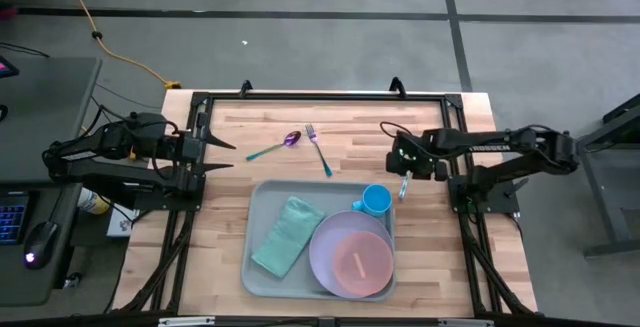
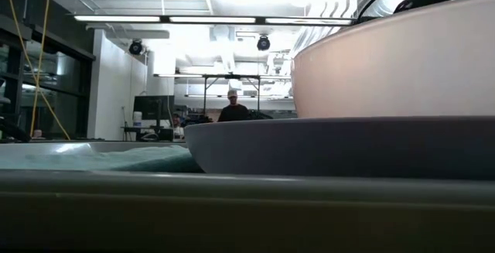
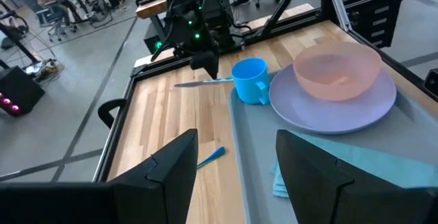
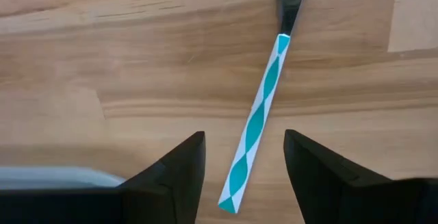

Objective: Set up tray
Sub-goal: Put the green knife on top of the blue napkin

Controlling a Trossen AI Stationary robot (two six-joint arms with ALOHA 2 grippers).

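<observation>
One wooden table [image 1: 250,177], and on its near half sits the one tray [image 1: 262,207], pale grey-green, rim raised, long side running across. Inside it, one round lavender plate [image 1: 325,257] fills the right end, carrying one pink bowl [image 1: 362,262]. One teal folded napkin [image 1: 287,234] lies in the tray's left part, tilted. One blue mug [image 1: 376,200] stands in the tray's far right corner, just beside the plate.

Two arms here. The left gripper [image 1: 222,155] waits over the table's left edge, fingers [image 3: 168,176] spread wide, nothing between them. The right gripper [image 1: 404,167] hangs low over the bare wood just right of the mug, its fingers [image 4: 178,172] parted, and one knife [image 4: 256,125] with a teal-and-white patterned handle lies flat on the table between them, let go, touching neither finger.

Beyond the tray, two more utensils on the wood: one purple-bowled spoon [image 1: 277,146] and one fork [image 1: 318,148], both blue-handled, lying close together.
</observation>
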